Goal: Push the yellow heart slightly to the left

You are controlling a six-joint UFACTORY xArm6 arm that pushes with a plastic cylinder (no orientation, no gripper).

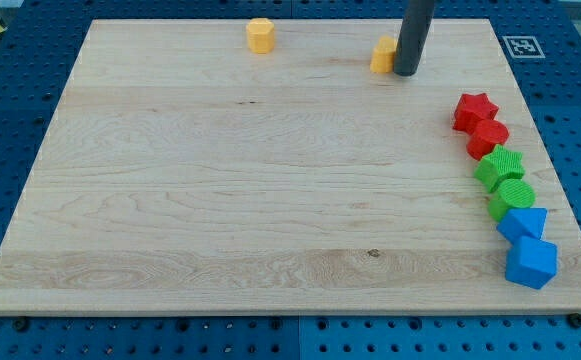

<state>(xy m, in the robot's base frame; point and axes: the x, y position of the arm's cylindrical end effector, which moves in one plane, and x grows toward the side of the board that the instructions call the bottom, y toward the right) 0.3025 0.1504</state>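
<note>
A yellow block (382, 55) lies near the view's top edge, right of centre. It is partly hidden by the rod, so its shape is hard to make out. My tip (406, 72) rests on the board right against this block's right side. A second yellow block (260, 35), roughly hexagonal, sits further left along the top edge, well apart from the tip.
Several blocks line the wooden board's (270, 200) right edge, top to bottom: a red star (475, 110), another red block (488, 137), a green star (499, 166), a round green block (511, 198), a blue triangle (523, 222) and a blue cube (532, 263).
</note>
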